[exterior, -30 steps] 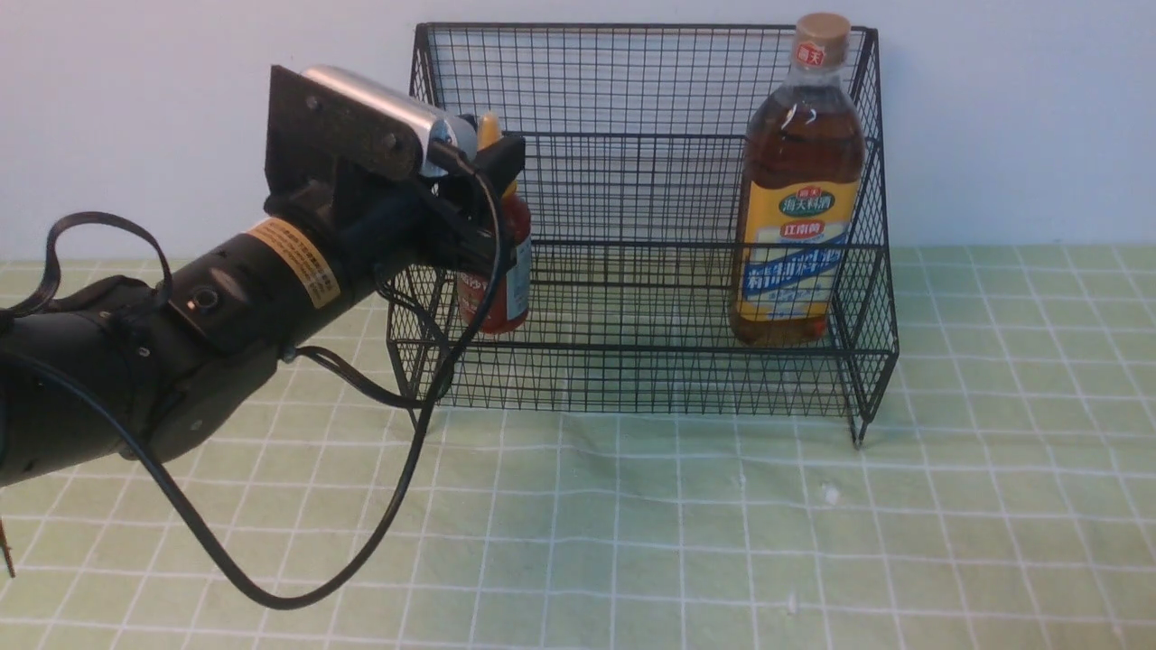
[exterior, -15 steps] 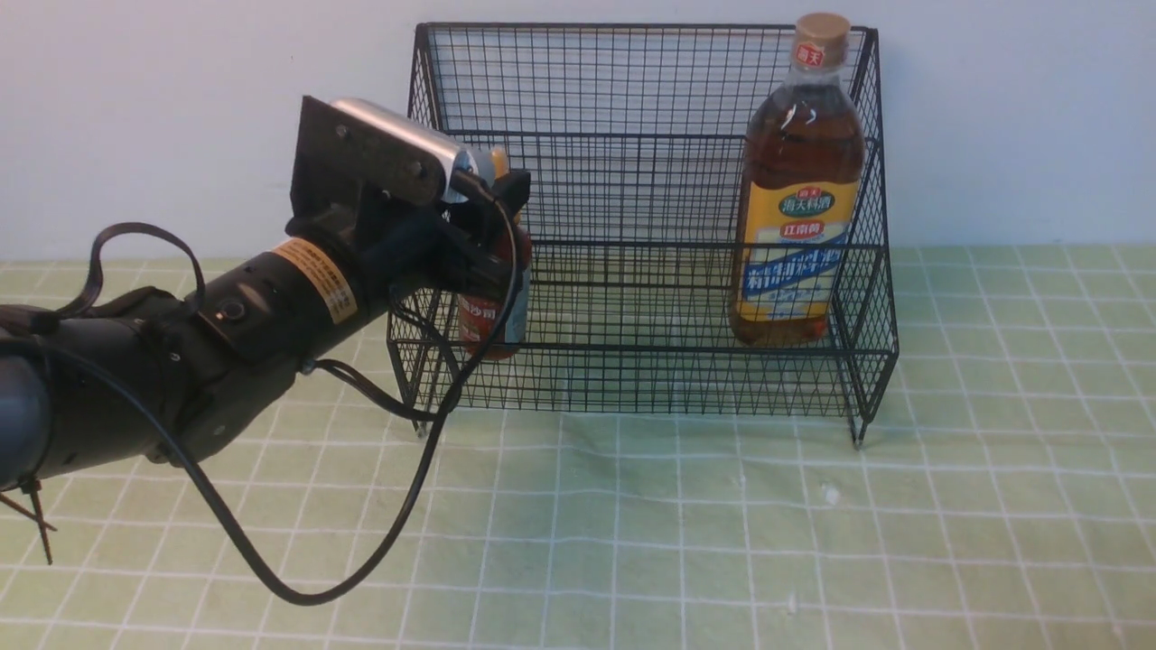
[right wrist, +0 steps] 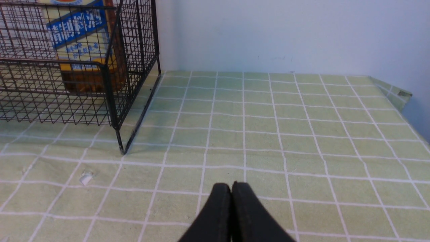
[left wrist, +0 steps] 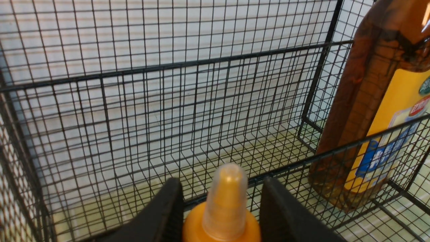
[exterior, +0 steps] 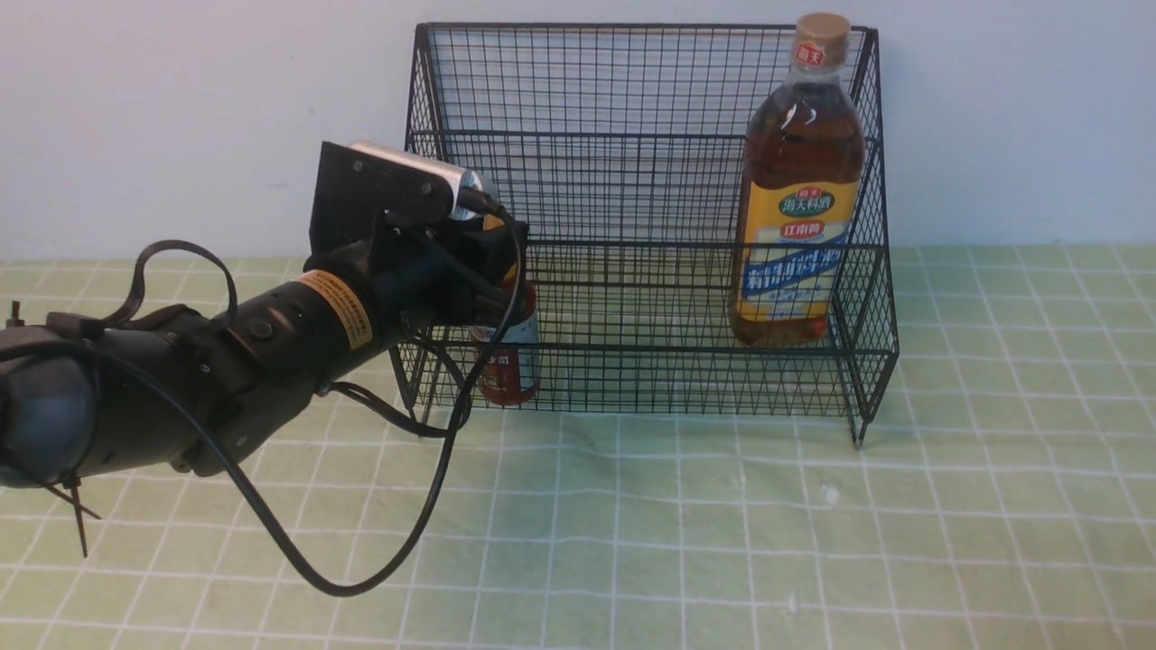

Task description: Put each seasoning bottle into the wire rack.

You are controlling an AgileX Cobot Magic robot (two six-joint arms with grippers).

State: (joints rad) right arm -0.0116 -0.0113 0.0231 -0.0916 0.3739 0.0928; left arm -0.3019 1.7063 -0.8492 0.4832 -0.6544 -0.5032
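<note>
One end effector (exterior: 492,271), clamping the red-sauce bottle (exterior: 510,366), has sunk lower into the rack (exterior: 632,135).

Right gripper (right wrist: 231,191) (jaws pressed together) over green tablecloth (right wrist: 302,134), beside wire rack (right wrist: 111,84).

black metal wire rack (exterior: 632,181); glossy clear bottle (exterior: 799,190)

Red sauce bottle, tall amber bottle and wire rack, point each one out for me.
red sauce bottle (exterior: 508,375), front view, on its lower body
tall amber bottle (exterior: 798,217), front view, on its label
wire rack (exterior: 632,86), front view, on its back mesh
</note>
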